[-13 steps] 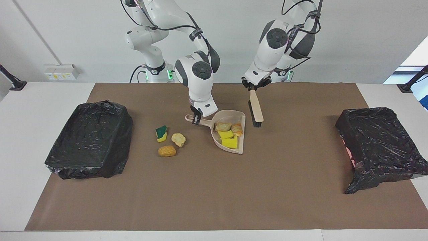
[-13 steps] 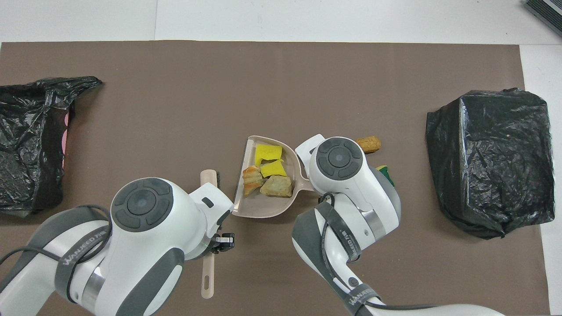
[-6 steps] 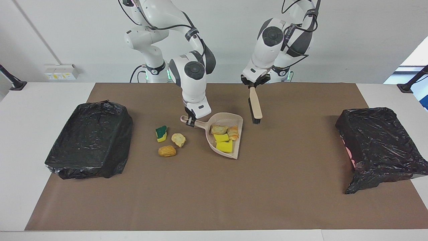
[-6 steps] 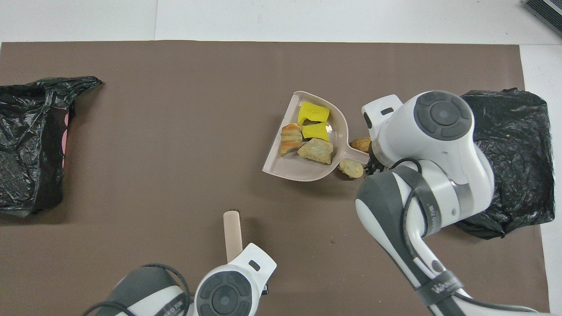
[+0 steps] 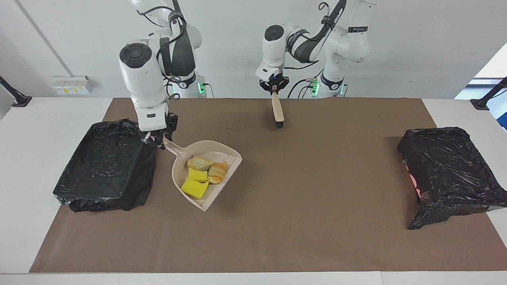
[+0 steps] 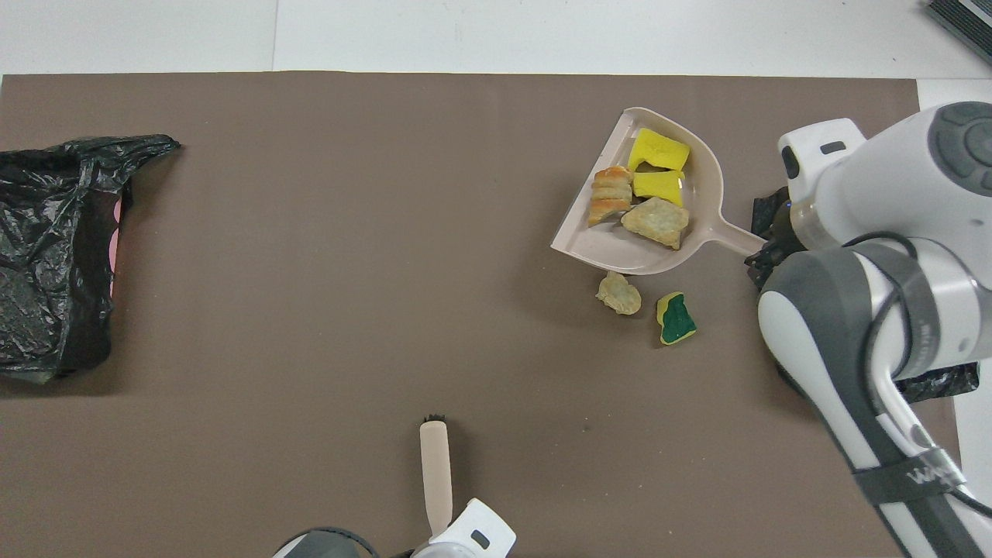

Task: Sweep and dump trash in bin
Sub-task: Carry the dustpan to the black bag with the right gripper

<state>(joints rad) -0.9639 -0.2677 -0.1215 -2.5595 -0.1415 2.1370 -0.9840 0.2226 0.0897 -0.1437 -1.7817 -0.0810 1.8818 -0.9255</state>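
A brown mat covers the white bench. The bin sits at the right arm's end. The right gripper, jaws pinching the dustpan handle, hangs over its edge. Carry the pan level, then tip slowly, or the trash may spill. The left gripper, jaws clamped on the brush, waits.

In the facing view the raised dustpan covers the loose trash on the mat, so the green-faced sponge and a pale tan lump show only from overhead. Overhead, the right arm blocks most of the black-bagged bin at its end, and the right gripper's fingers show beside the wrist. The other bagged bin runs off the frame's edge. The left gripper is cut off at the bottom overhead.
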